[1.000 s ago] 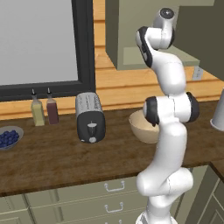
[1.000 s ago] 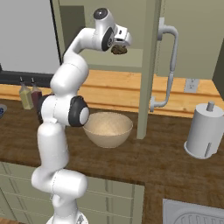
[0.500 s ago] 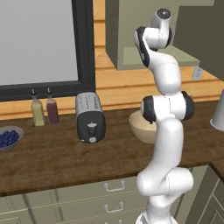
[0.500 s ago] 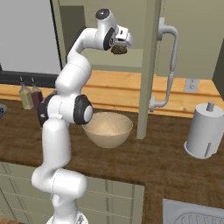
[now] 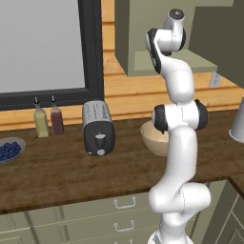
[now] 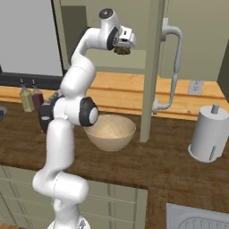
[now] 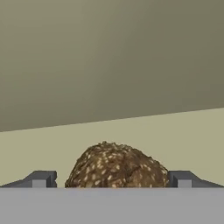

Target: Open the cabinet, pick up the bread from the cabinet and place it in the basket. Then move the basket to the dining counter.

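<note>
Left base view: the arm reaches up into the open cabinet (image 5: 164,59), above the basket (image 5: 155,138) on the counter beside the toaster (image 5: 97,127).

Right base view: the gripper (image 6: 121,48) pinches the bread (image 6: 121,50) just above the cabinet shelf, well above the basket.

Hand view: the bread sits between both fingertips (image 7: 41,179), over the shelf.

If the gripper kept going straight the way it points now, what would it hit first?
The gripper already has the bread between its fingers. Beyond it, the hand view shows the cabinet interior, its floor and back wall. The back wall looks likeliest to be met first, though depth is hard to judge.
</note>
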Controlling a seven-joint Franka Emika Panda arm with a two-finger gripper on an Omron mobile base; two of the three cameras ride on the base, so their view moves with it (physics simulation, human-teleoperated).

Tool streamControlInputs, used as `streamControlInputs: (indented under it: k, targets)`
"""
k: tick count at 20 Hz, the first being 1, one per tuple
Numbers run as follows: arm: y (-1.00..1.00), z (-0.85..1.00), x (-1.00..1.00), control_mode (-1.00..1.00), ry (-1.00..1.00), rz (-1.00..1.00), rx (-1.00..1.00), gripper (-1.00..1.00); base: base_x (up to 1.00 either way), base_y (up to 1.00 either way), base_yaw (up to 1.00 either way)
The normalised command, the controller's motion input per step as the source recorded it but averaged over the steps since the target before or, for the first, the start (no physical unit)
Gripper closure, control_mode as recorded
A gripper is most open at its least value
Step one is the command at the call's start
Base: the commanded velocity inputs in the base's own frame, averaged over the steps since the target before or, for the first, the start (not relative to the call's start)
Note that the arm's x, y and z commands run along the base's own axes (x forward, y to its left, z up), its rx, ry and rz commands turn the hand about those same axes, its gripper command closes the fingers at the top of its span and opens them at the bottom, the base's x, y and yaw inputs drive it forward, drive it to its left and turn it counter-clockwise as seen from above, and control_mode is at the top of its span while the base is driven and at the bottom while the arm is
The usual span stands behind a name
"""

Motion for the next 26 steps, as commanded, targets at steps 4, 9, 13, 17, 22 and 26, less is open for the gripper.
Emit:
streamControlInputs:
  k: [4,9,13,17,22,26]
  targets:
    - [-0.22,-0.39,0.00,-1.00,0.02,0.00,-0.07,-1.00,0.00,0.00,0.00]
    - [-0.19,-0.47,0.00,-1.00,0.00,0.00,-0.13,-1.00,0.00,0.00,0.00]
    - [-0.01,-0.18,0.00,-1.00,-0.03,0.00,-0.04,-1.00,0.00,0.00,0.00]
    - [0.00,0.00,0.00,-1.00,-0.02,0.00,0.00,-1.00,0.00,0.00,0.00]
    - [0.00,-0.05,0.00,-1.00,-0.02,0.00,0.00,1.00,0.00,0.00,0.00]
    - [0.09,-0.01,-0.01,-1.00,-0.12,0.00,-0.01,1.00,0.00,0.00,0.00]
